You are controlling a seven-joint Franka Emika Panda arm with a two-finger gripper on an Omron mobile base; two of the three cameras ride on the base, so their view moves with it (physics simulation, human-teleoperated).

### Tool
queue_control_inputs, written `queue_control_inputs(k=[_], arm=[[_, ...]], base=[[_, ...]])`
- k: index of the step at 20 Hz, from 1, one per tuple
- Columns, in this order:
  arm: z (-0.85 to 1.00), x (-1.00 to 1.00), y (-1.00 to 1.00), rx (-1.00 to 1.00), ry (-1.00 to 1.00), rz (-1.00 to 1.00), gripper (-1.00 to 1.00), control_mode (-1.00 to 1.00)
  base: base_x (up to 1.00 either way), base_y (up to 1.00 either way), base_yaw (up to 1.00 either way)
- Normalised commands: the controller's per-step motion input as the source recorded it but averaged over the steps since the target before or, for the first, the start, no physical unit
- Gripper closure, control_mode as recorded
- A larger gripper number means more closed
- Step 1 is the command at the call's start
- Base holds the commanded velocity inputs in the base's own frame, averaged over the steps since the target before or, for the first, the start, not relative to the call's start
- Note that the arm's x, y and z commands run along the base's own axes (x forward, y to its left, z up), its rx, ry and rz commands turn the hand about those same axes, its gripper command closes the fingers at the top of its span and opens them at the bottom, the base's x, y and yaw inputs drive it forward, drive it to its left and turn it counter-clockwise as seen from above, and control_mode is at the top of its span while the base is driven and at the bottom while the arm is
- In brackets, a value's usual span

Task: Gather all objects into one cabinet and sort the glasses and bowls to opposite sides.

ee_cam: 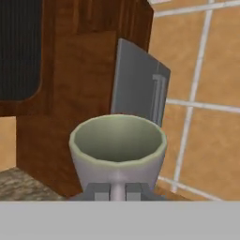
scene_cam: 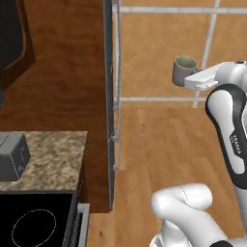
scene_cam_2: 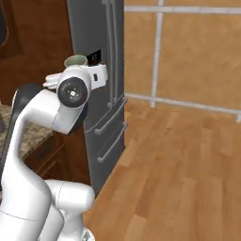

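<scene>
My gripper (ee_cam: 118,191) is shut on a grey mug (ee_cam: 117,143) with a pale greenish inside, held upright in the air by its near side. In the left base view the mug (scene_cam: 185,69) hangs at upper right, just beyond the gripper (scene_cam: 189,78) at the end of the white arm. From the right base view, the mug's (scene_cam_2: 75,60) rim peeks above the wrist, in front of the fridge. The cabinet and the bowls are out of view.
A tall grey fridge (scene_cam_2: 104,108) with bar handles stands beside a reddish-brown wood panel (scene_cam: 62,72). Lower left are a granite counter (scene_cam: 53,159) with a grey toaster (scene_cam: 12,157) and a black cooktop (scene_cam: 36,222). Open wooden floor (scene_cam_2: 188,169) lies to the right.
</scene>
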Motion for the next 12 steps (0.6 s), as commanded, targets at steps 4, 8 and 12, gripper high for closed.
queue_control_inputs(k=[4, 8, 12], arm=[[0.00, 0.00, 0.00, 0.00, 0.00, 0.00, 1.00, 1.00], [0.00, 0.00, 0.00, 0.00, 0.00, 0.00, 1.00, 1.00], [0.00, 0.00, 0.00, 0.00, 0.00, 0.00, 1.00, 1.00]], base=[[0.00, -0.05, -0.91], [0.00, -0.06, -0.91], [0.64, -0.03, -0.50]])
